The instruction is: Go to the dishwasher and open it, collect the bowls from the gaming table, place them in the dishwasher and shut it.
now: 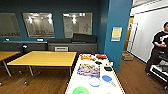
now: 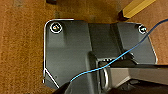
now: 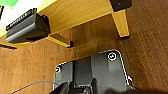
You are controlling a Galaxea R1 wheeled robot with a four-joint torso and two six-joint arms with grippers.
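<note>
The gaming table (image 1: 75, 82), white-topped with a pale yellow edge, runs away from me at the bottom centre of the head view. On its near end lie a green bowl (image 1: 80, 90) and, just beyond it, a pale blue bowl (image 1: 94, 81). Right of that lies a darker blue round thing (image 1: 107, 78) that seems to have a handle. In the right wrist view a wooden table edge (image 3: 75, 12) passes close over the floor, with a green patch (image 3: 8, 2) beyond it. The dishwasher is out of view.
Yellow-topped tables (image 1: 45, 58) stand to the left on the wood floor. A blue pillar (image 1: 116, 32) rises behind the white table. A person (image 1: 160, 47) stands at the right. Colourful printed items (image 1: 88, 69) and small dark things (image 1: 108, 68) lie farther along the white top.
</note>
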